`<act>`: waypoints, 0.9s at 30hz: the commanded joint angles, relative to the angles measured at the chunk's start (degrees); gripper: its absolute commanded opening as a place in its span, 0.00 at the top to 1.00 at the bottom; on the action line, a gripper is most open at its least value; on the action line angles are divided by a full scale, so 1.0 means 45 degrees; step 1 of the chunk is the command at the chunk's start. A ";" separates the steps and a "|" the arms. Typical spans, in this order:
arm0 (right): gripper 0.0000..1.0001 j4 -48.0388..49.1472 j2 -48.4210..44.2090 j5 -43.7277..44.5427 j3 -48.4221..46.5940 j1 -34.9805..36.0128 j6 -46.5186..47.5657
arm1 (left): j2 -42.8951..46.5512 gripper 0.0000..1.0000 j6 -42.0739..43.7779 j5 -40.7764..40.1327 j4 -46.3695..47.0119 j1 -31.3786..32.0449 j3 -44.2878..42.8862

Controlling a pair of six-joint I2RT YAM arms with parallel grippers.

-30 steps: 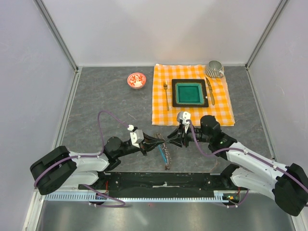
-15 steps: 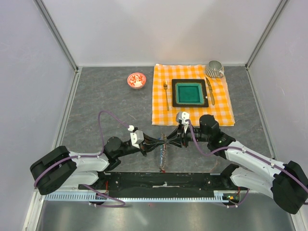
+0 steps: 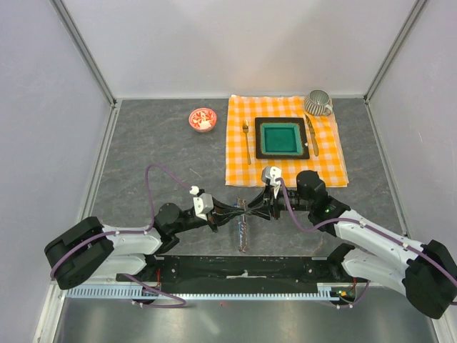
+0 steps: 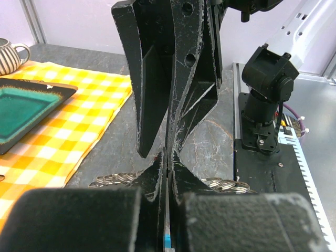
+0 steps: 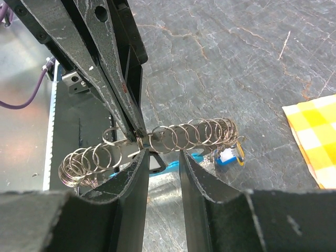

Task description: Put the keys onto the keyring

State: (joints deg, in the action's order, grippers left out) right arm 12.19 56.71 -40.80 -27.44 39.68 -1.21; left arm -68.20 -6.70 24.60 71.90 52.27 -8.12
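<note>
The keyring (image 3: 243, 230) is a thin metal loop strung with several wire rings (image 5: 184, 137) and a curved cyan piece (image 5: 198, 156). My left gripper (image 3: 239, 210) is shut on its metal strip; the left wrist view shows the strip (image 4: 168, 210) pinched edge-on. One of the keys, with a blue and yellow tag (image 5: 231, 156), hangs at the ring row's far end. My right gripper (image 5: 163, 153) faces the left one tip to tip, its jaws apart just below the ring row. A small dark piece (image 5: 157, 164) sits against its left finger.
An orange checked cloth (image 3: 332, 161) at the back right carries a green dish (image 3: 282, 138), a fork (image 3: 247, 139), a knife (image 3: 312, 136) and a striped mug (image 3: 318, 103). A red-and-white bowl (image 3: 202, 118) stands left of it. The black base plate (image 3: 243, 268) is close in front of the keyring.
My right gripper has barely moved, its tips still close to the left gripper's. The keyring has swung from slanted to nearly straight towards the near edge.
</note>
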 commanded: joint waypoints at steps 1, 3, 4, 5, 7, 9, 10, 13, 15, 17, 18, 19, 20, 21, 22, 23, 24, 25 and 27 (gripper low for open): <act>0.63 0.0769 0.0211 -0.1070 -0.0035 0.0205 0.0133 | 0.0332 0.98 0.0161 0.0041 0.4648 0.0064 -0.0285; 0.63 0.0769 0.0230 -0.1071 -0.0015 0.0264 0.0133 | 0.0332 0.98 0.0161 0.0022 0.4647 0.0064 -0.0266; 0.63 0.0827 0.0250 -0.1052 0.0004 0.0264 0.0094 | 0.0332 0.98 0.0161 0.0022 0.4628 0.0064 -0.0285; 0.63 0.0847 0.0250 -0.1109 0.0004 0.0283 0.0094 | 0.0313 0.98 0.0161 0.0041 0.4628 0.0064 -0.0285; 0.63 0.0886 0.0289 -0.1168 -0.0015 0.0322 0.0074 | 0.0332 0.98 0.0161 0.0041 0.4628 0.0064 -0.0285; 0.63 0.0867 0.0347 -0.1188 -0.0035 0.0361 0.0074 | 0.0313 0.98 0.0161 0.0061 0.4609 0.0064 -0.0285; 0.63 0.0828 0.0367 -0.1169 -0.0035 0.0342 0.0113 | 0.0332 0.98 0.0161 0.0061 0.4609 0.0064 -0.0285; 0.63 0.0847 0.0425 -0.1266 0.0004 0.0400 0.0114 | 0.0352 0.98 0.0122 0.0099 0.4628 0.0064 -0.0285; 0.63 0.1060 0.0406 -0.1247 0.0043 0.0440 0.0075 | 0.0371 0.98 0.0102 0.0119 0.4628 0.0064 -0.0285; 0.63 0.1217 0.0387 -0.1227 0.0063 0.0459 -0.0042 | 0.0371 0.98 0.0082 0.0139 0.4609 0.0064 -0.0285; 0.63 0.1334 0.0445 -0.1208 0.0063 0.0440 -0.0062 | 0.0352 0.98 0.0063 0.0158 0.4628 0.0083 -0.0285; 0.64 0.1393 0.0484 -0.1169 0.0063 0.0459 -0.0082 | 0.0371 0.98 0.0044 0.0178 0.4609 0.0083 -0.0305; 0.64 0.1471 0.0523 -0.1130 0.0082 0.0459 -0.0121 | 0.0371 0.98 0.0024 0.0236 0.4609 0.0064 -0.0324; 0.64 0.1665 0.0601 -0.1110 0.0121 0.0459 -0.0140 | 0.0371 0.98 -0.0015 0.0275 0.4628 0.0064 -0.0344; 0.67 0.1764 0.0640 -0.1091 0.0122 0.0440 -0.0160 | 0.0410 0.98 -0.0035 0.0295 0.4628 0.0064 -0.0363; 0.68 0.1823 0.0698 -0.1052 0.0122 0.0440 -0.0199 | 0.0430 0.98 -0.0054 0.0372 0.4628 0.0064 -0.0364; 0.70 0.1978 0.0815 -0.1071 0.0141 0.0459 -0.0219 | 0.0449 0.98 -0.0093 0.0393 0.4628 0.0064 -0.0383; 0.76 0.2038 0.0855 -0.1090 0.0141 0.0459 -0.0219 | 0.0488 0.98 -0.0093 0.0373 0.4647 0.0064 -0.0364; 0.84 0.2077 0.1011 -0.1130 0.0122 0.0459 -0.0238 | 0.0586 0.98 -0.0074 0.0334 0.4648 0.0064 -0.0325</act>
State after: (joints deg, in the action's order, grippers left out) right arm 17.23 60.14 -44.73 -27.27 41.43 -2.24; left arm -67.46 -6.72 25.54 72.36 52.25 -8.14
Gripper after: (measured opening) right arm 0.213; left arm 0.019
